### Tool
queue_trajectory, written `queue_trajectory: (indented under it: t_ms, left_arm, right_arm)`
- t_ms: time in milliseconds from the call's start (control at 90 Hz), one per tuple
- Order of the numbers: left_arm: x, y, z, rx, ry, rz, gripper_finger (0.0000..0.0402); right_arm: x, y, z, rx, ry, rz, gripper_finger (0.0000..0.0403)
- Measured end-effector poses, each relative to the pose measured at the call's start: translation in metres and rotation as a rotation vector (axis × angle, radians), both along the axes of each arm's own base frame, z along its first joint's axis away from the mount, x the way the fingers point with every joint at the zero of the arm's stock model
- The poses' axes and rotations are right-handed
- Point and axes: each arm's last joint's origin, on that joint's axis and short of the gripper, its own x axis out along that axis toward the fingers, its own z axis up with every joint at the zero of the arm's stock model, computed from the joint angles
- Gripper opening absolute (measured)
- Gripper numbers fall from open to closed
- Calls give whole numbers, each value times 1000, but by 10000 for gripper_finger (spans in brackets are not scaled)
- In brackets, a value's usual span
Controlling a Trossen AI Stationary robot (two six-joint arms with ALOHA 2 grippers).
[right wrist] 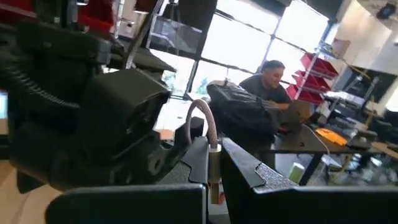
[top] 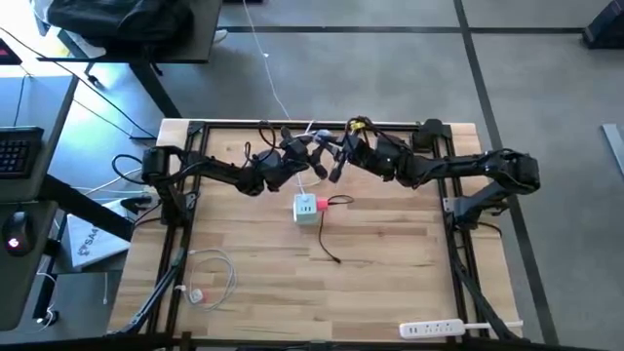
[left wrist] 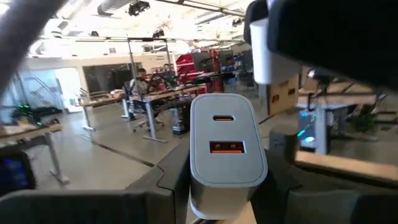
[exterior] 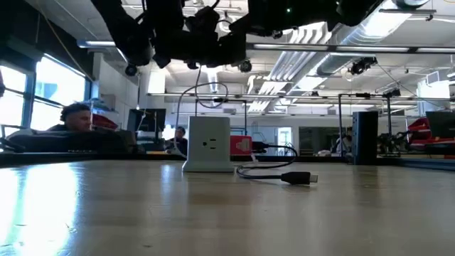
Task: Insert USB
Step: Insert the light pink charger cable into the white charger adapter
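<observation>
— Table (top: 390, 273) first: what is it like?

— Pale wood planks with a smooth face and a dark frame rail down each side. 2 dark jointed arms reach in from the left and right edges and meet above the middle of the far edge, raised off the wood.

— And the long white thing?

— A flat plastic power strip (top: 434, 329), lying along the front edge near the front-right corner. Near the front-left corner a thin coiled cable (top: 210, 276), also white, lies in loose loops.

— What does the left gripper (left wrist: 221, 186) have?

— Its 2 fingers (left wrist: 168, 180) are closed against the sides of a pale grey adapter (left wrist: 224, 140), a rounded block with 1 oval port above 1 rectangular orange-lined port.

— The right gripper (right wrist: 212, 171)?

— Its fingers (right wrist: 249, 168) are almost together, pinching a slim white-cabled plug (right wrist: 213, 158). The cable arches up out of the narrow gap in a tight curve.

— What sits under them?

— A boxy white charger cube (top: 304, 209), upright on the wood near the table's middle, a little toward the far edge, with a socket on the face that looks across at table height.

— Where is the USB (top: 322, 204)?

— The right gripper holds it. Another small plug, red-pink, is at the cube's right side, touching it. Whether it is seated in a port, I cannot tell. Its thin black cable (top: 331, 244) loops out and trails toward the front edge, ending in a small dark connector flat on the wood.
</observation>
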Motion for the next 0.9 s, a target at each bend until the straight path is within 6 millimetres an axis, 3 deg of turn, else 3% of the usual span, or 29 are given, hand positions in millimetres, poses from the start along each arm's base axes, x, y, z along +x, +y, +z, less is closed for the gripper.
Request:
queue_trajectory:
  t_ms: [367, 567, 744, 900]
  left_arm:
    - [2, 1, -5, 9, -12, -81, 101]
    - [7, 2, -15, 24, -16, -44, 101]
    - [12, 3, -20, 28, -10, -26, 101]
    - [12, 4, -19, 33, -5, 13, 101]
  right_arm:
    - [7, -4, 27, 64, 35, 33, 0]
    - [8, -12, 18, 149, 59, 40, 0]
    - [20, -15, -4, 157, 135, 33, 0]
    - [19, -17, -2, 109, 142, 4, 0]
